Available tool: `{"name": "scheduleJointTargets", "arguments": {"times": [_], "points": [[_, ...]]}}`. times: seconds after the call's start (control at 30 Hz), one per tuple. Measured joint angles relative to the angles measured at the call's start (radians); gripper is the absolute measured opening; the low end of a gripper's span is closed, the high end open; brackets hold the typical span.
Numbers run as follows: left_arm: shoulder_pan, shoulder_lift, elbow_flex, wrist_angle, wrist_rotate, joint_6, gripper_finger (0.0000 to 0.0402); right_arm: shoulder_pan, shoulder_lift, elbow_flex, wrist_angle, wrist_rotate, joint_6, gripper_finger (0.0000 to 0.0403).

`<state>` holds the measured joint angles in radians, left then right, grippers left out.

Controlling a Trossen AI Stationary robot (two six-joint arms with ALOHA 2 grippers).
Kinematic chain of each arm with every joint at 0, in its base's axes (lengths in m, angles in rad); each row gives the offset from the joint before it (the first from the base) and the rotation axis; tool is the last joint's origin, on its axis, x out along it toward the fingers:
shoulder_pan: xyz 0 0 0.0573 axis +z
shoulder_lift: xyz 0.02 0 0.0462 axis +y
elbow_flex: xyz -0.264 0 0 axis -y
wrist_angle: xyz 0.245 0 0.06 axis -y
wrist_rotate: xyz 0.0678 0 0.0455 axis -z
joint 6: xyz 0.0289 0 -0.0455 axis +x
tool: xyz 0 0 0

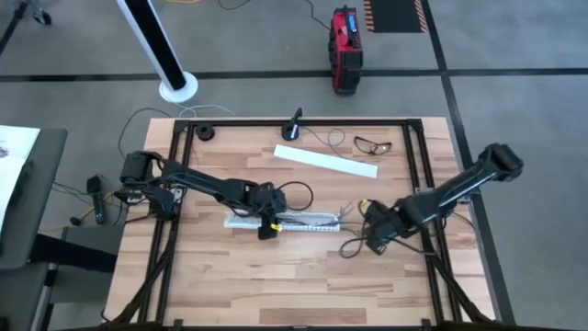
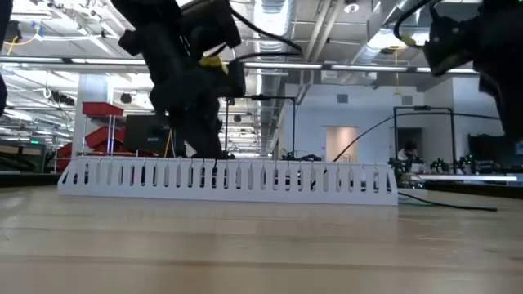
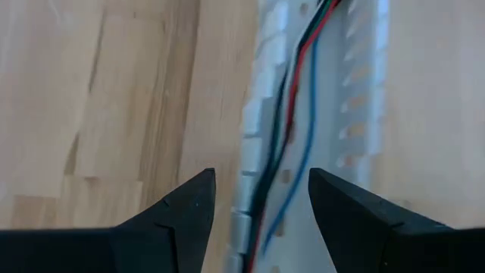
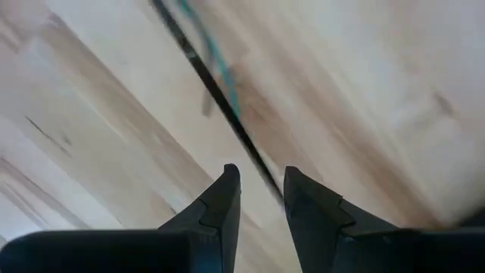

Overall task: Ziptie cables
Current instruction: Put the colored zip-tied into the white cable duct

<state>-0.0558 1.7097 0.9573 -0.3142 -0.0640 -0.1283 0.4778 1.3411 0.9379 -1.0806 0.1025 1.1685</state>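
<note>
Cables (image 3: pixel 292 114) lie in the slotted duct (image 1: pixel 303 221), untied; left gripper (image 3: pixel 261 205) open above them, right gripper (image 4: pixel 261 193) narrowly parted, empty.

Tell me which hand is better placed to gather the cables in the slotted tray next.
Left, probably. The left hand hangs open right over the cables in the slotted tray; the right hand is off its end.
</note>
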Motion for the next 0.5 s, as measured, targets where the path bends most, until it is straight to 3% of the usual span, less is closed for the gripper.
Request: {"name": "scheduleJointTargets", "arguments": {"times": [0.17,0.33,0.5], "points": [[0.005,0.026,0.0,-0.008,-0.002,0.03,0.0207,0.056,-0.089,0.001,-0.181,0.021,0.169,0.0097],[0.018,0.025,-0.013,0.0,-0.006,0.037,0.0207,0.084,-0.159,0.001,-0.228,0.049,0.271,0.0097],[0.04,0.019,-0.063,0.022,0.0,0.016,0.0207,0.002,-0.185,0.001,-0.156,0.276,0.378,0.0085]]}}
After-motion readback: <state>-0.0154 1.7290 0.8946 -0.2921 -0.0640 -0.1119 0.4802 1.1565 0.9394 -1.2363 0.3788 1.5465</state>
